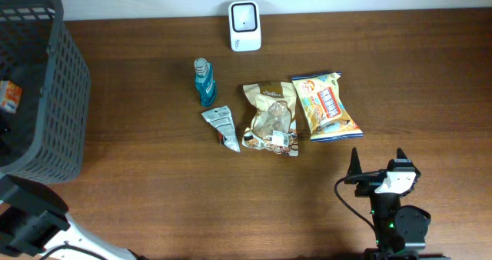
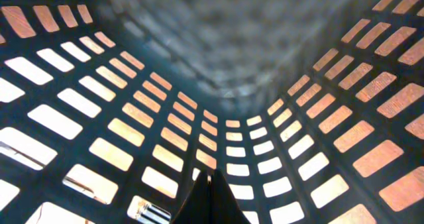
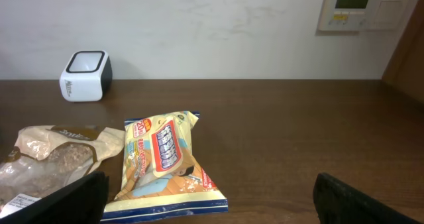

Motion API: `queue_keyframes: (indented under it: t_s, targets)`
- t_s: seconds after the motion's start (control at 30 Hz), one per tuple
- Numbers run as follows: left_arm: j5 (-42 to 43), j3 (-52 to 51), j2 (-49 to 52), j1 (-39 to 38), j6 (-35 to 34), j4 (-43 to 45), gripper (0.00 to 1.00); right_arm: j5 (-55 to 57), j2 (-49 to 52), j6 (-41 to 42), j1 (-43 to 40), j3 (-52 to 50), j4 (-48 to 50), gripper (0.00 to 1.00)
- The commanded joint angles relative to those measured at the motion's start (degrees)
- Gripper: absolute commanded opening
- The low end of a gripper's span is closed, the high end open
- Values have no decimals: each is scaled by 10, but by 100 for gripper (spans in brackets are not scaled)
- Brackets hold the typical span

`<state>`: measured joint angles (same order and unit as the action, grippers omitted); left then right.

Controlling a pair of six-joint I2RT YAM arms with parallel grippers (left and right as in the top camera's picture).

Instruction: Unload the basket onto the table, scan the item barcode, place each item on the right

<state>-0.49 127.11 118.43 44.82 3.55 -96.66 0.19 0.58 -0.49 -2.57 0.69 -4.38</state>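
Bottle (image 1: pixel 204 81), sachet (image 1: pixel 222 127), brown bag (image 1: pixel 272 118) and yellow bag (image 1: pixel 326 105) lie near white scanner (image 1: pixel 245 25)

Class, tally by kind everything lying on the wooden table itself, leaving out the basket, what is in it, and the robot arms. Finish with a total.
Bottles: 1, the teal bottle
Snack bags: 2, the brown bag and the yellow bag
Pouches: 1, the silver pouch
Scanners: 1, the white scanner
Total: 5
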Motion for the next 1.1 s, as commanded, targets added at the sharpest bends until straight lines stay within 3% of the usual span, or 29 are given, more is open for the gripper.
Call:
queue_keyframes:
  t_s: [0.0, 0.23, 0.53, 0.8, 1.07]
  targets:
    - [-8, -1, -47, 8, -6, -1, 0, 5, -4, -1, 3, -4, -3, 98]
    - [-14, -11, -115, 26, -6, -1, 0, 5, -4, -1, 3, -4, -3, 98]
    - [-22, -120, -141, 36, -6, 2, 0, 5, -4, -1, 3, -4, -3, 99]
    - [-23, -122, -172, 36, -27, -1, 0, 5, -4, -1, 3, -4, -3, 98]
    - [76, -123, -251, 36, -27, -1, 0, 5, -4, -1, 3, -4, -3, 98]
